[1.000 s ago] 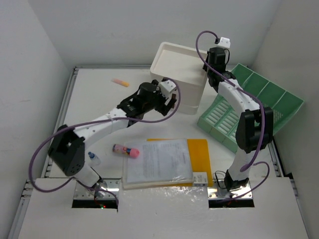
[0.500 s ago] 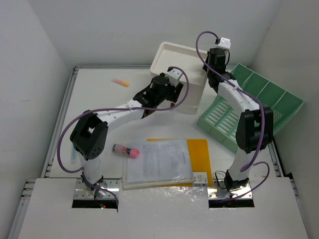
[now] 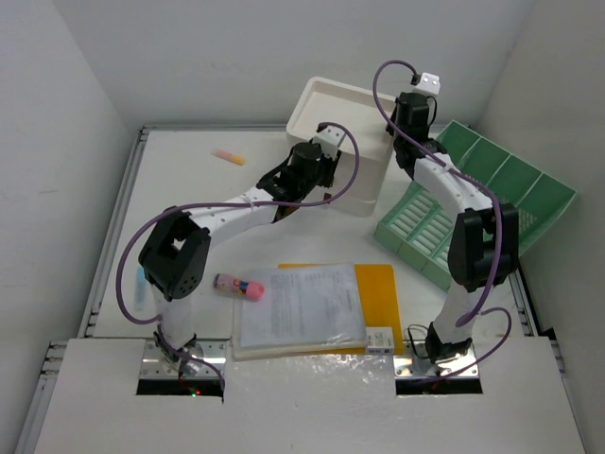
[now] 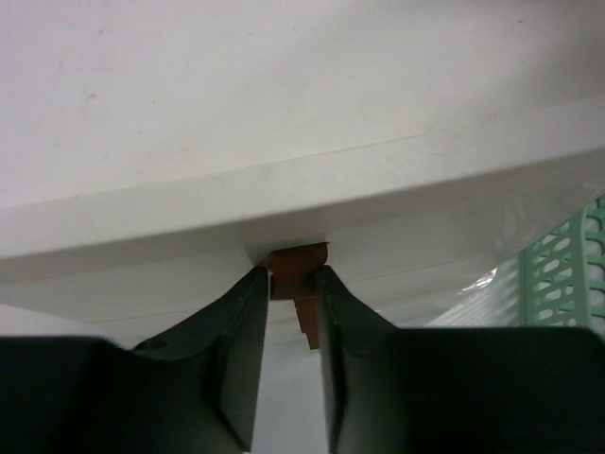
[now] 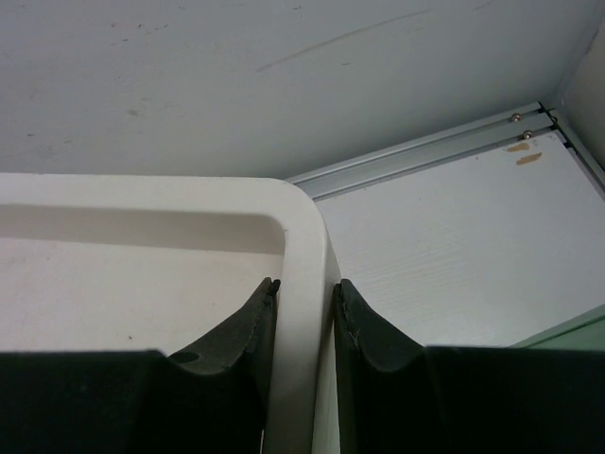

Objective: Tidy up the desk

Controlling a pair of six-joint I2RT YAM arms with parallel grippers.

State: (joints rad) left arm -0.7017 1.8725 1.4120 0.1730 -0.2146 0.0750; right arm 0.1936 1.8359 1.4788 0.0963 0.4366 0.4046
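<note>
The desk is a wide white tabletop with metal rails. A white drawer box stands at its back. My left gripper is at the box's front, its two dark fingers pressed against either side of a small brown drawer handle. In the top view the left wrist hides that handle. My right gripper is shut on the box's top rim near a rounded corner, one finger inside the tray top and one outside.
A green slotted file rack leans right of the box. Papers on a yellow folder lie at the near middle, with a pink marker to their left. An orange marker lies at the back left.
My left arm has swung right and forward to the drawer box's front, and its jaws have narrowed onto the brown handle. The right arm has not moved.
</note>
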